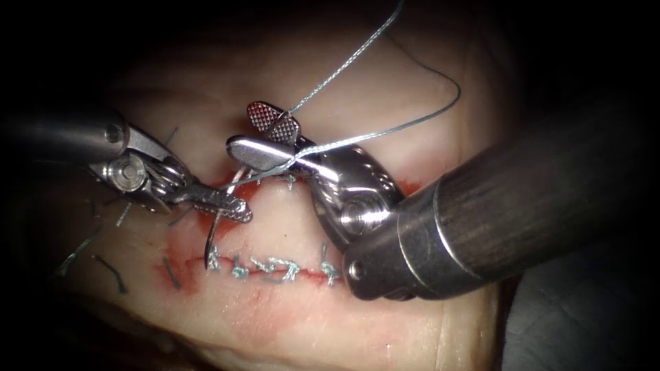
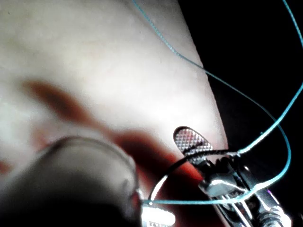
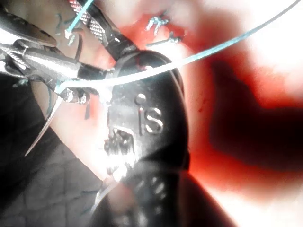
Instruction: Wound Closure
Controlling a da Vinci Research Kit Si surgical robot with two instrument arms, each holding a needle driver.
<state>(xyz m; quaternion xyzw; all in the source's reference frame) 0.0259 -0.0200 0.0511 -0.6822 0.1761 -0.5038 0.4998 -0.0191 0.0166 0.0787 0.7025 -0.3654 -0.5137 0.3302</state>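
Note:
My left tool [image 1: 240, 211] reaches in from the left, jaws shut on the curved needle [image 1: 214, 237] near the middle of its curve. The needle hangs over the left end of the lower stitched cut [image 1: 275, 269], and its point [image 3: 42, 126] looks free of the tissue [image 1: 344, 330]. My right tool [image 1: 242, 128] comes in from the right with its jaws open above the upper cut. The blue thread [image 1: 412, 124] crosses and wraps the base of those open jaws, then loops away upward. The needle [image 2: 165, 176] and thread [image 2: 246, 151] also show beside the right tool's ridged jaw.
Several knotted stitches [image 1: 292, 180] sit along the lower cut, with red fluid [image 1: 412, 185] around both cuts. Short cut ends of thread [image 1: 110, 271] lie on the tissue at the left. The right tool's thick shaft [image 1: 481, 220] covers the right end of the wound.

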